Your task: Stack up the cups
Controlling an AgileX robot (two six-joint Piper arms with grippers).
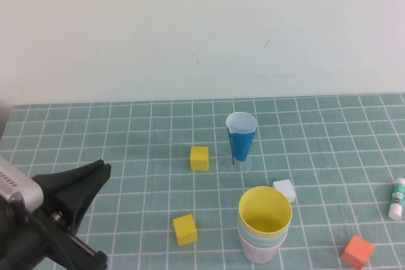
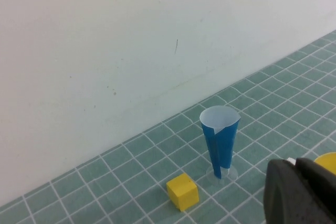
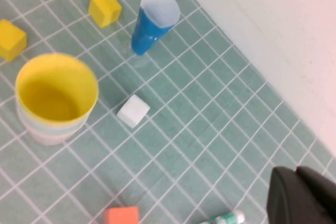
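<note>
The cups stand nested in one stack at the front right of the table. The yellow cup (image 1: 265, 210) is on top, thin light blue and pale green rims show under it, and the pink cup (image 1: 259, 253) is at the bottom. The stack also shows in the right wrist view (image 3: 55, 90), and its yellow rim (image 2: 328, 161) in the left wrist view. My left gripper (image 1: 100, 170) is shut and empty at the front left, well left of the stack. My right gripper (image 3: 295, 171) is shut and empty, away from the stack; the high view does not show it.
A narrow blue-and-white cone cup (image 1: 241, 136) stands behind the stack. Two yellow cubes (image 1: 199, 157) (image 1: 185, 229) lie left of it, a white cube (image 1: 285, 190) just behind the stack, an orange cube (image 1: 357, 251) at the front right, and a glue stick (image 1: 397, 198) at the right edge.
</note>
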